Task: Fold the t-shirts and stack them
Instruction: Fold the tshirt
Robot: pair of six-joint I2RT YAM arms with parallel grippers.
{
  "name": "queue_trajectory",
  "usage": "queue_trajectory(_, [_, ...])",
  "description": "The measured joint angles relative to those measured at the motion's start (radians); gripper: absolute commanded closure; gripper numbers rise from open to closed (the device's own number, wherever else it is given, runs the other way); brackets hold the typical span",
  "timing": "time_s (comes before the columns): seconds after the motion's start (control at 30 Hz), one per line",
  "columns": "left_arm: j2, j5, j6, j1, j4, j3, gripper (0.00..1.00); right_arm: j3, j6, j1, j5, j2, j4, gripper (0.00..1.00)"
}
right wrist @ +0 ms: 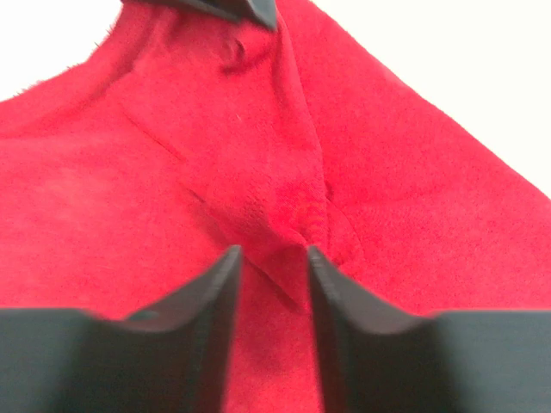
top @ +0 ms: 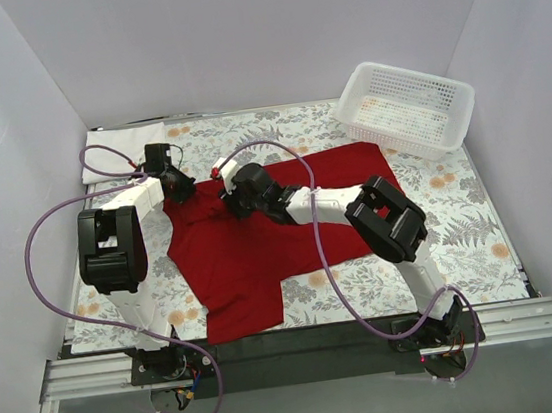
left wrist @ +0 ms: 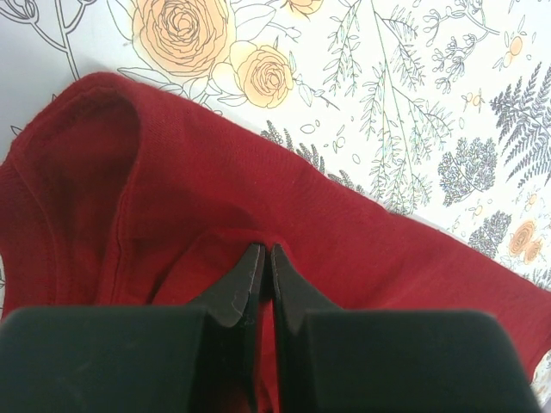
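Note:
A deep red t-shirt [top: 260, 244] lies spread and rumpled on the flowered tablecloth [top: 458, 214] in the middle. At the shirt's back left corner my left gripper [top: 181, 190] is shut on a pinch of the red cloth [left wrist: 344, 224], its tips [left wrist: 265, 251] pressed together. Just to its right my right gripper [top: 226, 204] stands low over the shirt, its jaws apart. A raised fold of the red t-shirt [right wrist: 284, 215] lies between its fingertips [right wrist: 271, 258]. A white t-shirt [top: 115, 141] lies folded flat at the back left corner.
A white mesh basket [top: 405, 107] stands at the back right. White walls close in the table on three sides. In the right wrist view, the left gripper's dark tip [right wrist: 250, 9] shows at the top edge.

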State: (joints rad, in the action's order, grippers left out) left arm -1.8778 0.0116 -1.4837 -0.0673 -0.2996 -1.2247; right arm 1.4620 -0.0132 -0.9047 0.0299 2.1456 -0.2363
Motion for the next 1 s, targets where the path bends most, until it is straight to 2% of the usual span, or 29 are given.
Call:
queue_trajectory(0.07, [0.000,0.000,0.003,0.000,0.000,0.000,1.00,-0.004,0.002,-0.006,-0.010,-0.018,-0.007,0.71])
queue_trajectory(0.13, [0.000,0.000,0.003,0.000,0.000,0.000,1.00,-0.005,0.006,-0.014,-0.024,-0.023,-0.020,0.74])
queue_trajectory(0.23, [0.000,0.000,0.005,0.000,0.000,0.000,1.00,-0.005,0.006,-0.031,-0.055,-0.021,-0.029,0.75])
queue_trajectory(0.57, [0.000,-0.003,0.011,0.000,0.000,0.000,1.00,0.010,0.006,-0.050,-0.076,0.053,-0.032,0.71])
queue_trajectory(0.73, [0.000,-0.005,0.012,0.000,0.000,0.000,1.00,0.034,0.002,-0.050,-0.048,0.092,-0.028,0.66])
queue_trajectory(1.0, [0.000,-0.009,0.012,0.000,0.000,0.000,1.00,0.055,-0.017,-0.050,0.018,0.095,-0.030,0.66])
